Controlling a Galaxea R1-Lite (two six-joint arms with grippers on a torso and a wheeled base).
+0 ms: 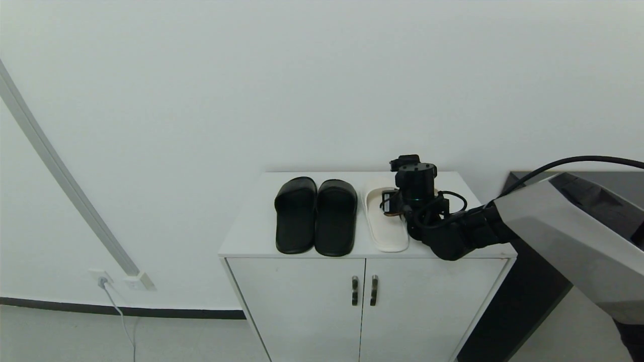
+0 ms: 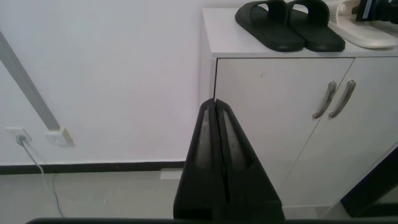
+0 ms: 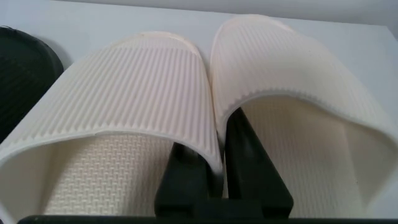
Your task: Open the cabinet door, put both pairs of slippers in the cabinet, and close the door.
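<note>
A white cabinet (image 1: pixel 251 229) stands against the wall with both doors (image 1: pixel 302 311) closed and two dark handles (image 1: pixel 363 290) at the middle. On its top lie a pair of black slippers (image 1: pixel 314 216) on the left and a pair of white slippers (image 1: pixel 385 223) on the right. My right gripper (image 3: pixel 221 155) sits over the white slippers (image 3: pixel 143 81), one finger under each strap, pinching the two inner strap edges together. My left gripper (image 2: pixel 215 109) hangs shut and empty, low and to the left of the cabinet (image 2: pixel 267 93), with the black slippers (image 2: pixel 289 25) above it.
A grey conduit (image 1: pixel 65 176) runs diagonally down the wall to a socket (image 1: pixel 100 278) with a cable left of the cabinet. A dark unit (image 1: pixel 523 301) stands close on the cabinet's right. Bare floor lies left of and before the doors.
</note>
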